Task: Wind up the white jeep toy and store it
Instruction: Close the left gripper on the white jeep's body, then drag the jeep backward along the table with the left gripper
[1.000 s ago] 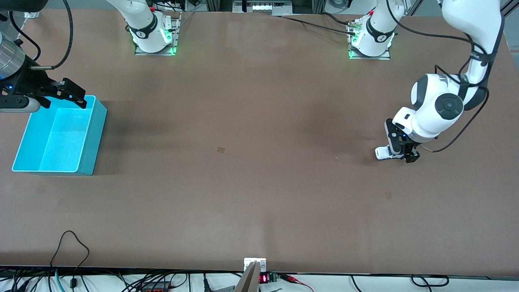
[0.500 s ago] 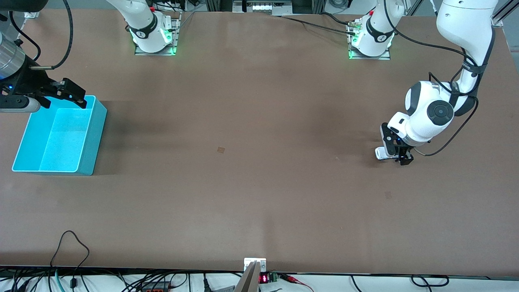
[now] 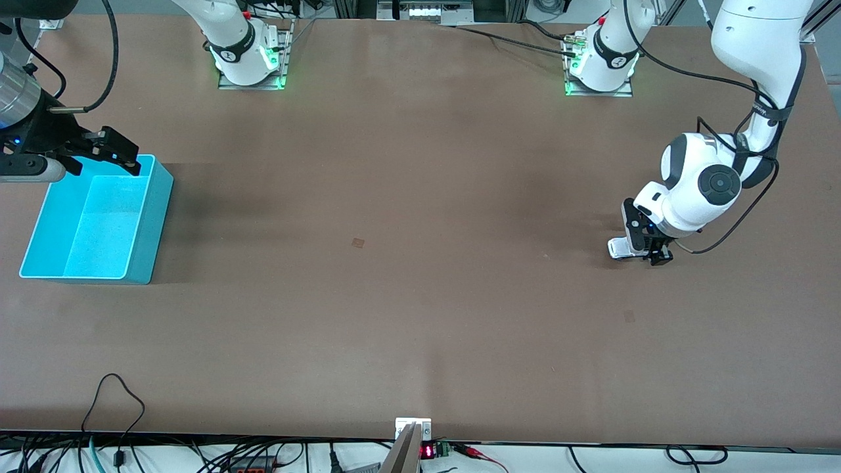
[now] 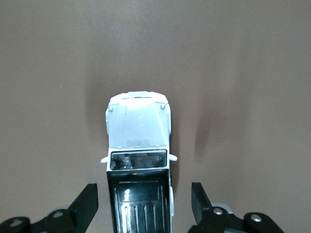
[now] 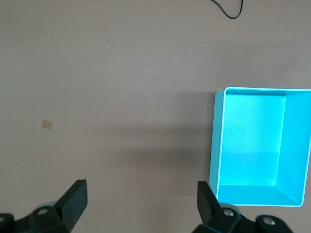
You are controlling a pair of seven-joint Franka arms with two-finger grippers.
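While the front view looks down across the brown table (image 3: 407, 295), the left gripper (image 3: 647, 253) is right down at the tabletop toward the left arm's end, planted over the white jeep toy (image 3: 619, 247). Only the jeep's pale nose pokes out from under the gripper, pointing toward the right arm's end of the table; the black rear is tucked in under the hand. At the right arm's end, the right gripper (image 3: 108, 156) hangs over the edge of the cyan bin (image 3: 141, 236) farthest from the front camera, and that arm waits there. The bin stands well apart from the jeep.

Over to the left wrist view: the white jeep toy (image 4: 139, 165) sits square between the two fingers (image 4: 86, 204), white hood and windscreen reaching out past the fingertips, black roof section running back between them. The jaws are spread, with a strip of bare table showing on each side of the car, so neither finger touches it. The jeep rests flat on the table, wheels down.

Now the right wrist view: the right gripper (image 5: 141, 199) has its jaws wide apart with nothing between them but table. The cyan bin (image 5: 216, 145) lies below, just beside one fingertip (image 5: 205, 196), and is off-centre from the gap.
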